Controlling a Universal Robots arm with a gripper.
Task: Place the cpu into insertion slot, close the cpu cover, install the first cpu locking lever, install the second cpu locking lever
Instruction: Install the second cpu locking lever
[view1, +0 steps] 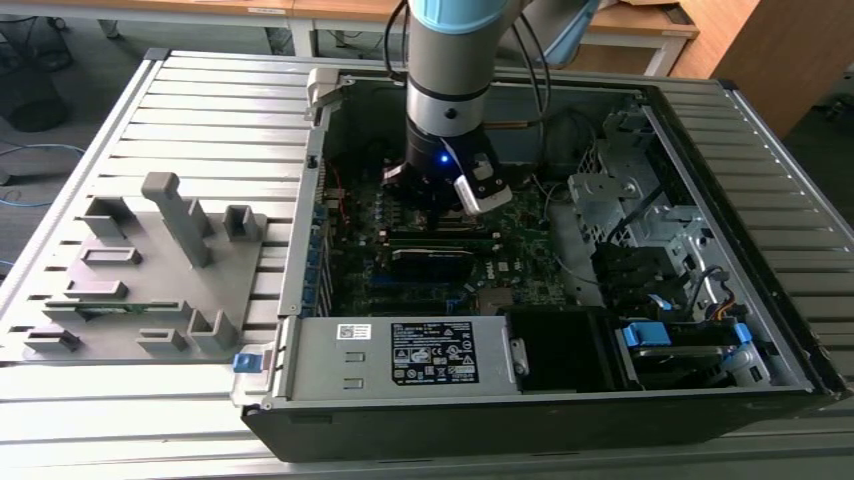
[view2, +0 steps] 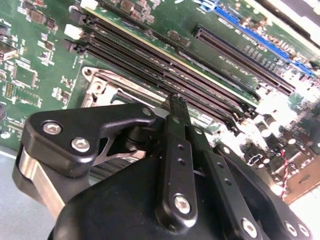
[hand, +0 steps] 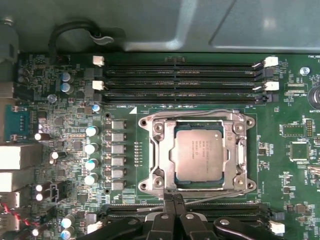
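Open computer case (view1: 747, 130) on the slatted bench, arm reaching down inside over the motherboard (hand: 60, 100). Insertion slot (hand: 150, 150) sits between the memory slots (hand: 180, 80); cpu cover (hand: 242, 150) lies down around the cpu (hand: 198, 151), which is seated flat. Gripper (hand: 173, 199) at the socket's edge, fingers pressed together, holding nothing visible. Cpu likely light, rigid, fragile underneath: hold by edges only.
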